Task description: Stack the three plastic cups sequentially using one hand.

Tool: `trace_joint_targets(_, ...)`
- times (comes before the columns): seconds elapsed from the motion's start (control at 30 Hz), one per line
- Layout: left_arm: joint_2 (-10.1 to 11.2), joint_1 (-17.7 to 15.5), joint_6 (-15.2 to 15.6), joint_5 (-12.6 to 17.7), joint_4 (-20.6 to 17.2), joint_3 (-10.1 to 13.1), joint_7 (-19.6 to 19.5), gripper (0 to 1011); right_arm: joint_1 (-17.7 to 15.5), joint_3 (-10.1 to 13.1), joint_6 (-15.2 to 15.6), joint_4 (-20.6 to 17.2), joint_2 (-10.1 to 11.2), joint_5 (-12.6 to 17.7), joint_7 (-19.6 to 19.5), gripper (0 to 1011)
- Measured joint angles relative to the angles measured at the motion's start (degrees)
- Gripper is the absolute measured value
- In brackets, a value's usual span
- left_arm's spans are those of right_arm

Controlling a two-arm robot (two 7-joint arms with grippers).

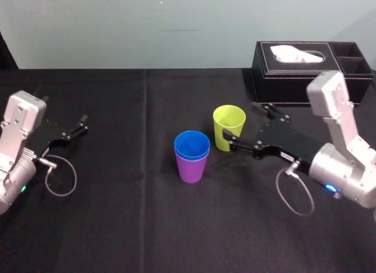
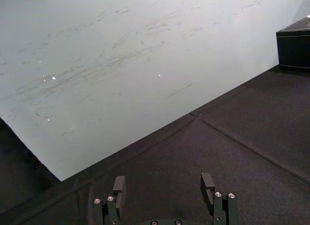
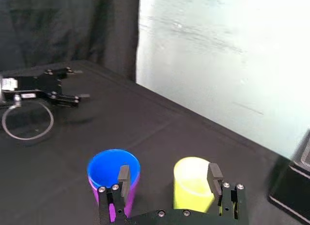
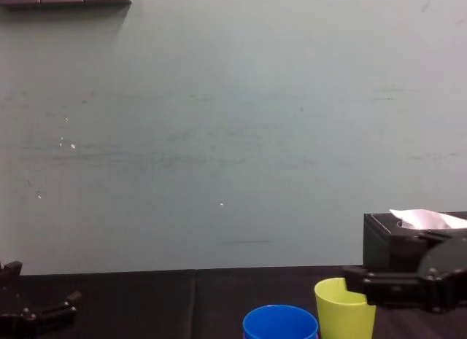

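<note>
A blue cup (image 1: 192, 143) sits nested inside a purple cup (image 1: 191, 168) at the middle of the black table. Just behind and to their right, a yellow-green cup (image 1: 228, 126) stands upright on its own. My right gripper (image 1: 241, 126) is open at this cup's right side. One finger runs along the cup's near side and the other stands behind it to the right. The right wrist view shows the open right gripper (image 3: 168, 174) facing the blue cup (image 3: 110, 166) and the yellow-green cup (image 3: 190, 182). My left gripper (image 1: 77, 127) is parked open at the far left.
A black tissue box (image 1: 296, 73) with a white tissue stands at the back right, close behind my right arm. A cable loop (image 1: 61, 180) lies by the left arm. The black cloth (image 1: 135, 226) covers the table in front of the cups.
</note>
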Motion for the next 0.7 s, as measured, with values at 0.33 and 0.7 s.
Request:
trace_joint_targets(0.33,0.0,0.0,0.0,0.0,0.0,0.0,0.0,1011,-1.74,1.74,-0.39,2.31,0.13,0.76,-0.03,1002)
trace_joint_targets(0.7,0.0,0.0,0.0,0.0,0.0,0.0,0.0,1011,0.72,0.23,-0.36,8.51,-1.33,1.58,2.34,1002)
